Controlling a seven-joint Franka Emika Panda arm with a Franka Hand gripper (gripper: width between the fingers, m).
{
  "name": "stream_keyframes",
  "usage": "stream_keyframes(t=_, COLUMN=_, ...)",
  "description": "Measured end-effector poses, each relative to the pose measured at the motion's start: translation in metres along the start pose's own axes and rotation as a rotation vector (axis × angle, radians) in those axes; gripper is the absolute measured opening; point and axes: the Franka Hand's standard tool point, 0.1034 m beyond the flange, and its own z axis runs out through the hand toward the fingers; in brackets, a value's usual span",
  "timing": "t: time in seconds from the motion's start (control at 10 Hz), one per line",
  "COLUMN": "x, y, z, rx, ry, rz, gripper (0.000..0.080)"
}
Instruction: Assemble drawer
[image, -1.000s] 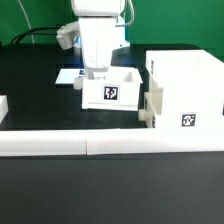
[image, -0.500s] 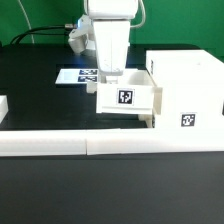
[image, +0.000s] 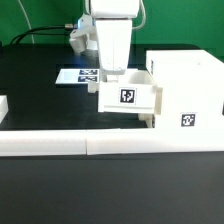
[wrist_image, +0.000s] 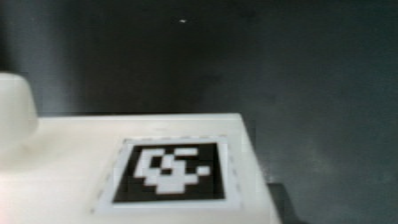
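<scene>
In the exterior view my gripper reaches down into a small white open-top tray with a square marker on its near face. It is shut on the tray's left wall and holds the tray slightly above the table. The tray's right end is close against the left side of the tall white housing. A small white part with a knob sticks out at the housing's lower left, partly hidden by the held tray. The wrist view shows the tray's white surface with a marker over the dark table. One of my fingers shows at that view's left edge.
The marker board lies flat on the black table behind the tray. A long low white border wall runs along the front. A white piece shows at the exterior view's left edge.
Since a second ago the gripper has carried the tray toward the exterior view's right, to the housing. Over the last half second almost nothing has moved.
</scene>
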Motion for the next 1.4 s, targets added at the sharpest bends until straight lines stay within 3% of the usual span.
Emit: stream_keyframes(t=1.4, x=-0.0005, y=-0.0004, z=-0.002, rx=0.023, ry=-0.004, rz=0.002, gripper=0.0042)
